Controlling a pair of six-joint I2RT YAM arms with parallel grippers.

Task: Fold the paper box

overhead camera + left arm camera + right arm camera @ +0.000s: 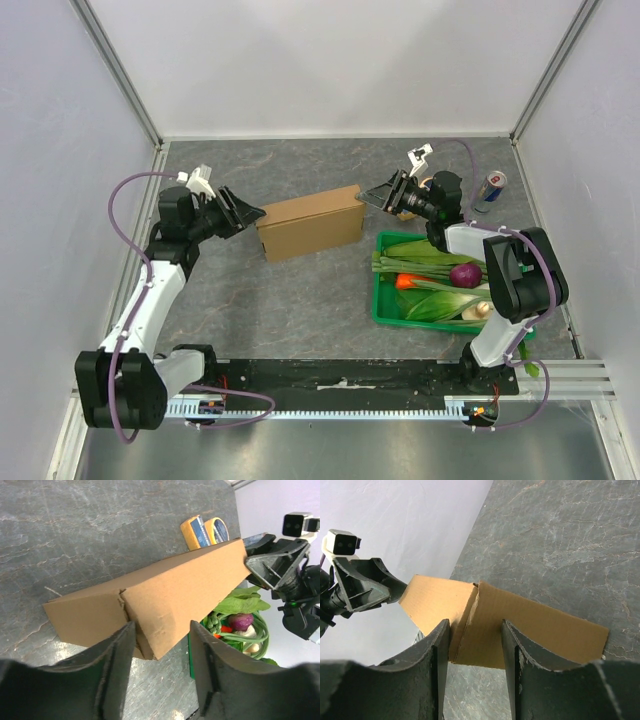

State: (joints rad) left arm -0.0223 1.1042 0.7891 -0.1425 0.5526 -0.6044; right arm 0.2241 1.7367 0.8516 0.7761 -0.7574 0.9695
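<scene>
The paper box is a closed brown cardboard block standing on a narrow long side mid-table, its long side running left to right. My left gripper is at the box's left end, and in the left wrist view the gripper stands open with the box's near corner just inside the fingertips. My right gripper is at the right end. In the right wrist view that gripper is open too, the box's end seam lying just past its tips.
A green crate of vegetables sits right of the box, under the right arm. A drink can stands at the back right. Yellow-and-blue packets lie behind the box's right end. Enclosure walls ring the table.
</scene>
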